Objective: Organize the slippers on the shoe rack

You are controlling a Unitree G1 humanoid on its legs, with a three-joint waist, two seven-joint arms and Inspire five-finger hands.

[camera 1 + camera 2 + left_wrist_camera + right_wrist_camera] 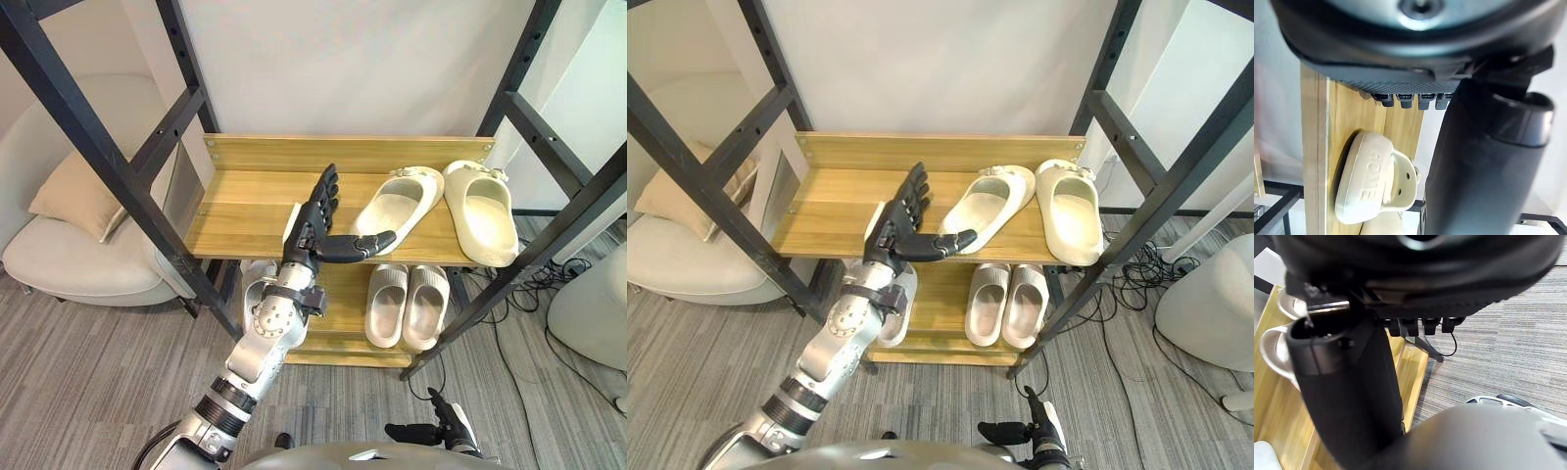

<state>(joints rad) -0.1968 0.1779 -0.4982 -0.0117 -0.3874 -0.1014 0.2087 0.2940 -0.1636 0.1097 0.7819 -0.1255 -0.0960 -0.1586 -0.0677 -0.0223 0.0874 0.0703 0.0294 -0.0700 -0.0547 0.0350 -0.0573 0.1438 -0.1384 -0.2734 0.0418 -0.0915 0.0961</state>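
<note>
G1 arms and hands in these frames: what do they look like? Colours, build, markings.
Left arm: silver-grey rounded metal segments, with a black ribbed ring low on the forearm and a dark band at the wrist. Left hand: matte black, with slim fingers, a thick rounded thumb and a finely textured palm edge. Right hand: same dark build, with a pale patch on it.

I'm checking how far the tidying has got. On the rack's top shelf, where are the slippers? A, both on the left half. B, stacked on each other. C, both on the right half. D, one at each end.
C: the angled cream slipper and the straight cream slipper lie side by side on the right half of the top shelf, with the open left hand to their left.
</note>
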